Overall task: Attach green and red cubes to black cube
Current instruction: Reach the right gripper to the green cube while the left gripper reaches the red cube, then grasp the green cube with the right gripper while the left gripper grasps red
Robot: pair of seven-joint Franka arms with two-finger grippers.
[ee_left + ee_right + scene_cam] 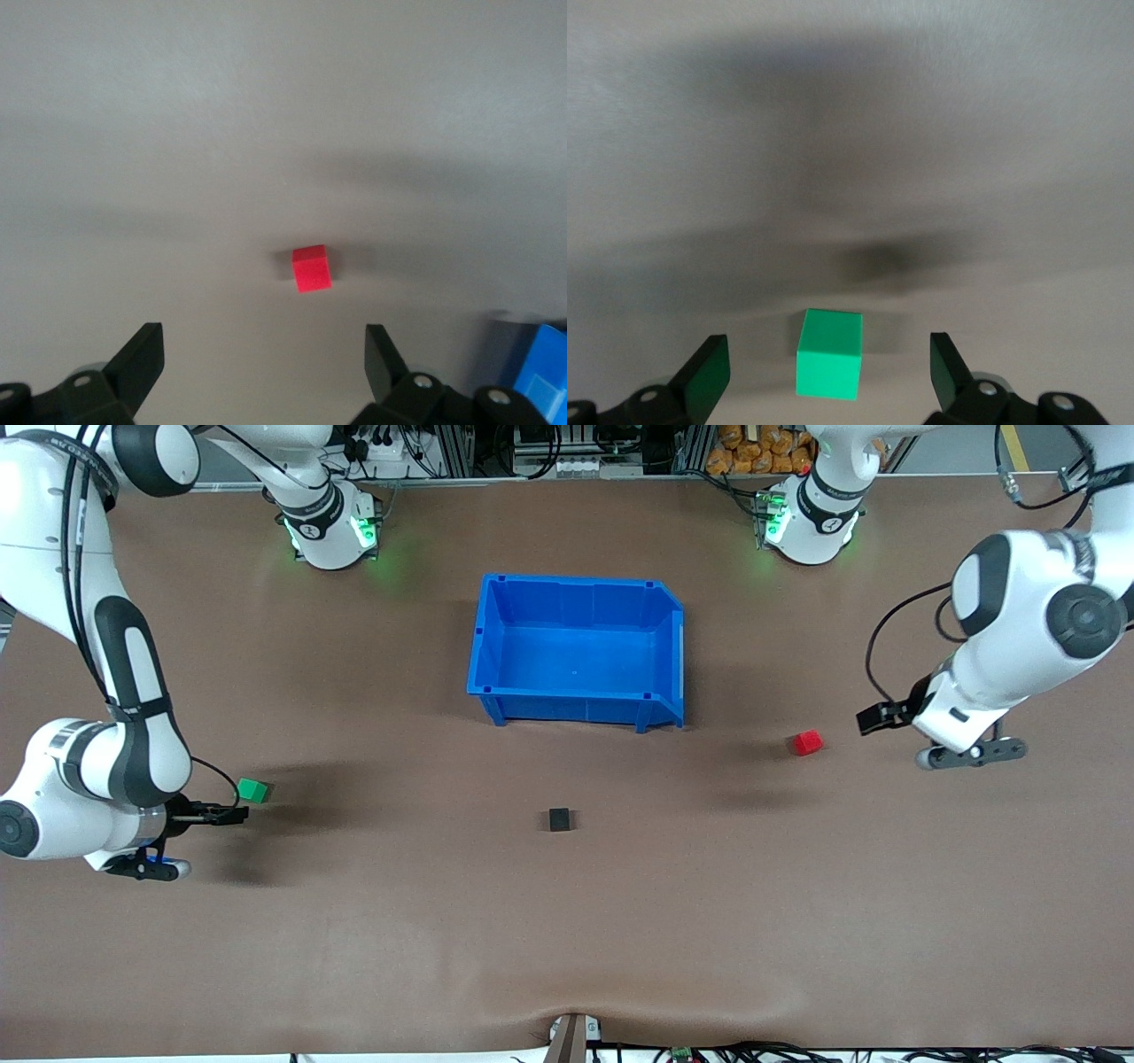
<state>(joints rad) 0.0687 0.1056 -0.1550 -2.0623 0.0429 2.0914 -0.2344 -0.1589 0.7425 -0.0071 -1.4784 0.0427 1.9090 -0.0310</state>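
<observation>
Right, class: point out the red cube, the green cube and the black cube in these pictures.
red cube (312,269): left wrist view, on the middle of its visible faces.
green cube (829,354): right wrist view, on its front face.
black cube (559,819): front view, on its top face.

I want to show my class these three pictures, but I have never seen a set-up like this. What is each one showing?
Two white robot arms work at a brown table. The wide picture looks down from above; the other two come from cameras on each arm's wrist. On the table lie a blue bin, a black cube, a green cube and a red cube. The left end effector is open beside the red cube; the right end effector is open beside the green cube. Nothing is held.
</observation>
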